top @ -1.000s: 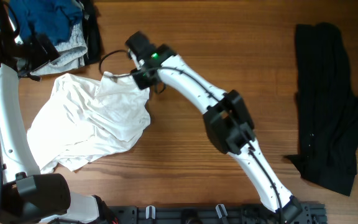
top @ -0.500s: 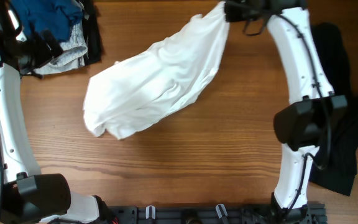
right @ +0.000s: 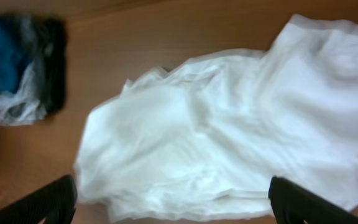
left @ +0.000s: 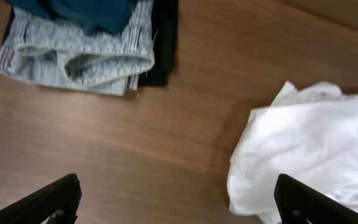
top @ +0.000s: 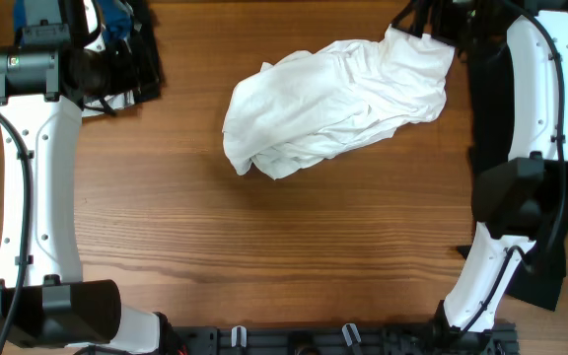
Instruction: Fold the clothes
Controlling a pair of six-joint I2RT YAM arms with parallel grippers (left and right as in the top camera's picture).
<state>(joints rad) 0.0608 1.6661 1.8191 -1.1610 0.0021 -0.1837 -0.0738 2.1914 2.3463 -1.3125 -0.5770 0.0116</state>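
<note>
The white shirt [top: 338,104] lies crumpled on the wooden table, right of centre near the far edge. In the right wrist view the shirt [right: 229,124] fills most of the frame. My right gripper [top: 427,22] hangs over the shirt's upper right end. Its jaws [right: 176,208] stand wide apart above the cloth and grip nothing. My left gripper [top: 124,69] is at the far left by a pile of clothes [top: 131,30], open [left: 176,208] over bare wood, with the shirt's left end [left: 309,143] beside its right finger.
The pile at the back left holds light-blue jeans [left: 86,43], a dark-blue garment [left: 86,9] and black cloth. A black garment [top: 550,197] lies along the right edge, partly under the right arm.
The right arm swung the shirt from the table's left across to the upper right, and its jaws have opened. The left arm has shifted towards the pile.
</note>
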